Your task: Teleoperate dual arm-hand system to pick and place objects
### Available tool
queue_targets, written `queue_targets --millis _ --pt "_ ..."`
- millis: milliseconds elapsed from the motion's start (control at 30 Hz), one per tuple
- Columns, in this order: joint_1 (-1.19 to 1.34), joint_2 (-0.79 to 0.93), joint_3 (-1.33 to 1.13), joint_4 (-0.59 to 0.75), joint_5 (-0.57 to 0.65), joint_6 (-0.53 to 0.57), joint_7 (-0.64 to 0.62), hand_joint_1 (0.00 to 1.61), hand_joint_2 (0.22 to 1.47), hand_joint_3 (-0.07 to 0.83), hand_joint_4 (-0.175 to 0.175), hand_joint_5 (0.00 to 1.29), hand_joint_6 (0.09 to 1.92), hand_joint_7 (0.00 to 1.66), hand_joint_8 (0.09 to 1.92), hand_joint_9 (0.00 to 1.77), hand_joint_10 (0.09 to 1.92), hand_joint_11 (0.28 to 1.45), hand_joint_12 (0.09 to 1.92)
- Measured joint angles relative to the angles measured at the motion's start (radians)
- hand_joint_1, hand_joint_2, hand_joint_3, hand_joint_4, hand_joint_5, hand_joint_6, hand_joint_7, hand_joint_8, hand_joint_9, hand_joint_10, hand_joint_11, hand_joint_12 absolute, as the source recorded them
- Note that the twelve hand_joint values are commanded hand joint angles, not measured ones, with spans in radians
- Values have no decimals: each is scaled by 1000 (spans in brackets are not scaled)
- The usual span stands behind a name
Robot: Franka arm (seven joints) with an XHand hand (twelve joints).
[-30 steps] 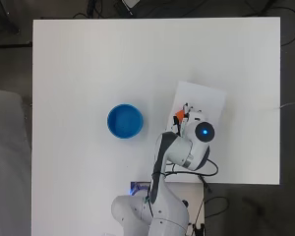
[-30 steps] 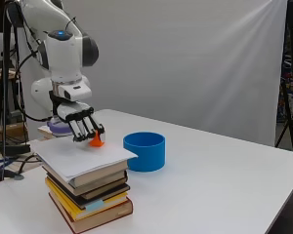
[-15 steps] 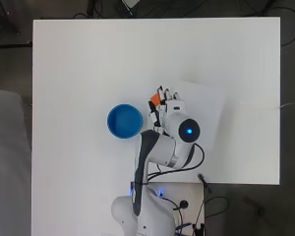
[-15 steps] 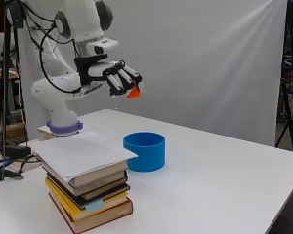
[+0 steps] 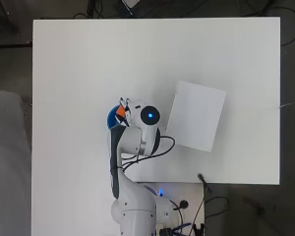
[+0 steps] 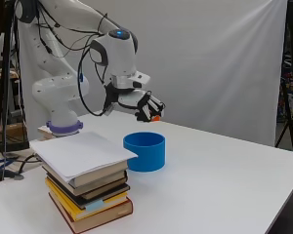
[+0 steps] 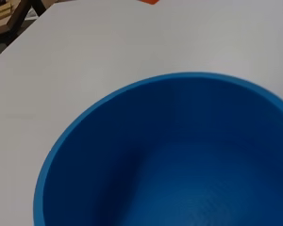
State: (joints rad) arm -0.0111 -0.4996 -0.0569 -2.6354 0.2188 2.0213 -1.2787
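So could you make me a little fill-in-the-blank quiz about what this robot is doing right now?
1. The hand holds a small ___ object.
2. The hand hangs above the blue ___.
3. A white sheet lies on top of a stack of ___.
4. In the wrist view, the inside of the blue container is ___.

Missing words: orange; bowl; books; empty
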Motion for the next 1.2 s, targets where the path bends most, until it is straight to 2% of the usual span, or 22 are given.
queue_targets --millis 133,300,333,367,400,433,467,500,633,700,800,933,1033,1133,1200 --pt "13 77 66 0 11 -3 9 863 1277 2 175 668 1450 869 1920 1243 1920 965 1920" --pt "13 92 76 -10 1 7 33 857 1285 1 175 657 1467 848 1920 1205 1920 908 1919" --pt "12 93 71 -10 -10 9 35 794 1269 -3 120 555 1068 706 1418 992 1469 763 1429" --pt "10 95 65 -10 -18 10 37 557 1161 -15 47 339 619 428 824 621 934 599 884" --pt "10 99 63 -8 -26 7 45 364 1098 -11 -3 182 324 229 432 364 543 489 488" --pt "9 106 67 1 -40 -4 64 256 1070 -7 -25 91 160 132 215 245 301 430 251" --pt "9 117 75 14 -59 -19 97 217 1044 -5 -23 62 87 125 107 241 167 418 125" --pt "8 130 83 29 -79 -34 143 200 1018 -3 -11 61 87 141 87 265 91 421 87" --pt "5 145 83 63 -105 -71 352 177 976 -6 30 84 87 175 87 304 87 430 87" --pt "4 136 76 82 -109 -89 411 210 973 -4 44 130 87 196 87 307 87 426 87" --pt "5 103 71 107 -125 -108 376 233 977 0 63 172 87 239 87 330 87 425 87" --pt "4 49 80 193 -162 -159 278 220 981 2 82 149 87 234 87 356 87 435 87" --pt "2 25 95 314 -198 -242 316 228 991 5 88 111 87 208 87 349 87 433 87" --pt "4 23 89 448 -198 -322 389 265 1006 8 80 106 87 173 87 307 87 411 87" --pt "5 25 83 498 -196 -374 393 283 1012 8 76 97 87 150 87 283 87 398 87"
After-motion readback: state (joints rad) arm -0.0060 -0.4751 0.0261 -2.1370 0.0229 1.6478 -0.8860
